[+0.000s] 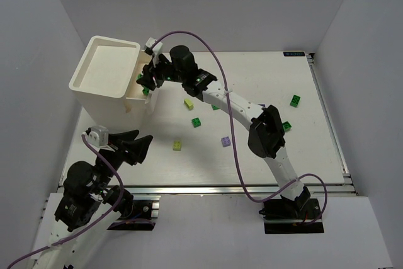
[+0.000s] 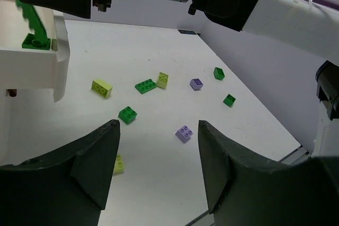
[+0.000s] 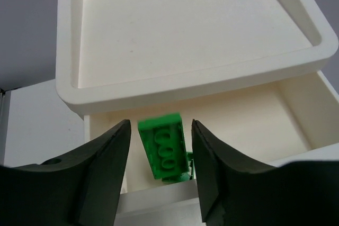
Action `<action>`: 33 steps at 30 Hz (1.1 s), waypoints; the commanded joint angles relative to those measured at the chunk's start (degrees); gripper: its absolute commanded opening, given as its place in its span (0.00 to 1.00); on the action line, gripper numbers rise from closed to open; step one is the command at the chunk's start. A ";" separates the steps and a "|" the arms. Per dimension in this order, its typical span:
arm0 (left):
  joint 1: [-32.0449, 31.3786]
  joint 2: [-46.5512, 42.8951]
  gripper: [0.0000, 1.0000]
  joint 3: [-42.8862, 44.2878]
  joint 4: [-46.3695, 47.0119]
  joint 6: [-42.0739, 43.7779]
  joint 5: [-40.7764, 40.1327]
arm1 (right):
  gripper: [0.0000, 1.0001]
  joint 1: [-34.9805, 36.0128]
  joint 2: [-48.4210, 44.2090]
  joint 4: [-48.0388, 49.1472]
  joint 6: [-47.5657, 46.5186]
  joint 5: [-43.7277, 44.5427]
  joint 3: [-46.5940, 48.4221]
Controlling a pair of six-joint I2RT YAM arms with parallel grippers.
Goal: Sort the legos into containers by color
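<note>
My right gripper (image 3: 160, 123) hangs over the open top drawer (image 3: 265, 120) of the cream-white box (image 1: 106, 74). Its jaws stand open, with a green lego (image 3: 164, 146) loose and tilted between them, a gap showing on each side. Another green lego (image 2: 36, 41) lies in that drawer. My left gripper (image 2: 158, 125) is open and empty, high over the table near its front left. Loose legos lie on the table: yellow-green (image 2: 101, 88), green (image 2: 145, 86), lavender (image 2: 184, 133) and several more.
The right arm (image 1: 233, 108) reaches diagonally across the table to the box at the back left. Two green legos (image 1: 295, 100) lie to the right of that arm. A metal rail (image 1: 252, 188) runs along the front edge.
</note>
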 commanded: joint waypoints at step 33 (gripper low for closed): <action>-13.26 71.49 0.59 30.06 -4.76 -20.52 -10.99 | 0.74 -30.73 -66.71 -15.66 1.28 -24.80 -77.09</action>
